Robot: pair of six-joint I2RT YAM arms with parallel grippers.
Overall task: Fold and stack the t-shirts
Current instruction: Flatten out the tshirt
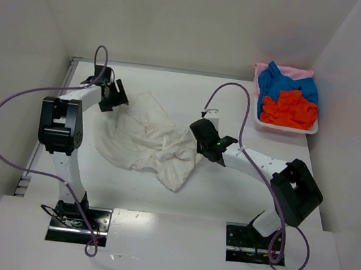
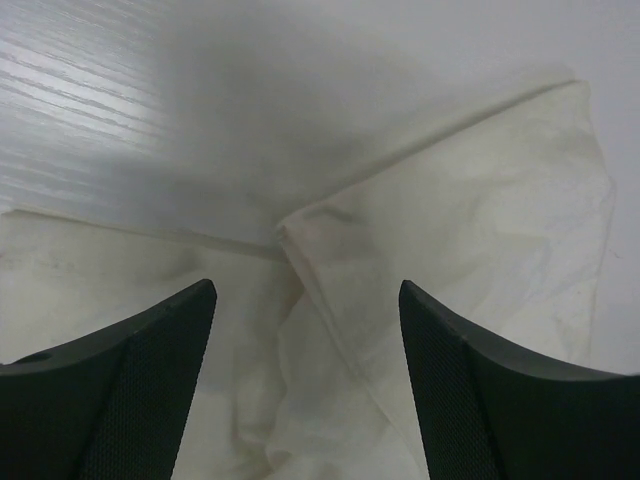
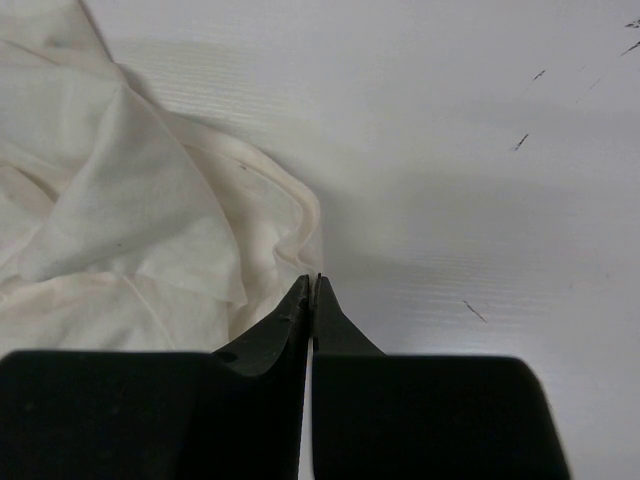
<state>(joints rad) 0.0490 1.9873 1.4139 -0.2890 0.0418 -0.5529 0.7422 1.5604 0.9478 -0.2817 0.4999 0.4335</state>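
The large off-white t-shirt (image 1: 147,137) lies crumpled on the table's middle. My left gripper (image 1: 113,99) hovers over its far left edge, jaws open and empty; a folded cloth edge (image 2: 330,230) shows between the fingers (image 2: 150,360) in the left wrist view. My right gripper (image 1: 202,132) is at the shirt's right edge, jaws shut with the cloth pinched between the tips. The blue (image 1: 287,84), orange-red (image 1: 291,111) and pale pink (image 1: 289,71) shirts are piled in the tray.
A shallow white tray (image 1: 286,129) stands at the far right by the right wall. White walls enclose the table on the left, back and right. Purple cables loop off both arms.
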